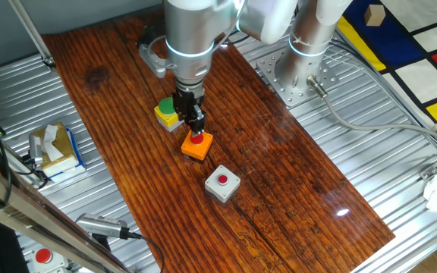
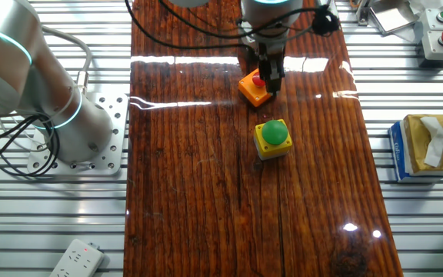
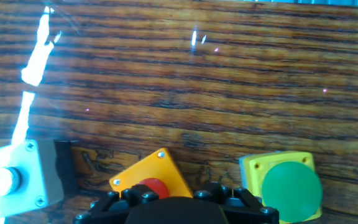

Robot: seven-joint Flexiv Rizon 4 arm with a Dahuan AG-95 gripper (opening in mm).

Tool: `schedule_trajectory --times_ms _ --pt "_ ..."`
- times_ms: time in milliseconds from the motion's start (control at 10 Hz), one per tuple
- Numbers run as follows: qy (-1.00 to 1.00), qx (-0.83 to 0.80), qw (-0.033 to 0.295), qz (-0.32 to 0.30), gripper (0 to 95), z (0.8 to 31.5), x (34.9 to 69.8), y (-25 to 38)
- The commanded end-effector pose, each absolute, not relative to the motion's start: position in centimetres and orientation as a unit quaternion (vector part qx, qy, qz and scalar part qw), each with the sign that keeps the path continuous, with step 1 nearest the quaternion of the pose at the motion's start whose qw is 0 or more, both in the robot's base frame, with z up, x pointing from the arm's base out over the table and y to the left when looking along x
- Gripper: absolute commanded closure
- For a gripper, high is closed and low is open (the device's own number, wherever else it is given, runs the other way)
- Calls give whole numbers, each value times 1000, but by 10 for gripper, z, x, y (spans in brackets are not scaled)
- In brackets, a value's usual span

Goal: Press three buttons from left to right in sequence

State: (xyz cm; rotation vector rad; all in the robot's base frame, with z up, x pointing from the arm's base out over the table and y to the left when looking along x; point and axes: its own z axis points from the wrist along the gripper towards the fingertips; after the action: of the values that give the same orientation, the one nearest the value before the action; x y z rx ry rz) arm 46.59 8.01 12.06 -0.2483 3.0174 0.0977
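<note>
Glossy dark-stained wooden board [image 2: 206, 169] with streaky grain mirrors the lamps; ribbed bare-metal table [image 1: 400, 189] surrounds it; the yellow plastic box's green button [image 2: 272, 132] looks smooth.

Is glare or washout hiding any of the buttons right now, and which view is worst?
Hand view is worst: a bright streak at left washes out the grey box, so its button looks pale, and the pincer hides part of the orange box. The other fixed view has glare bands on the wood near that box. One fixed view shows all three clearly.
</note>
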Motion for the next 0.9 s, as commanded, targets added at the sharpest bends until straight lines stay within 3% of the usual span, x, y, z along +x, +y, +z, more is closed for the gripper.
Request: schedule_trajectory --times_ms 100,900 --pt "994 -82 58 32 380 118 465 78" --pt "994 -84 63 31 380 101 468 76"
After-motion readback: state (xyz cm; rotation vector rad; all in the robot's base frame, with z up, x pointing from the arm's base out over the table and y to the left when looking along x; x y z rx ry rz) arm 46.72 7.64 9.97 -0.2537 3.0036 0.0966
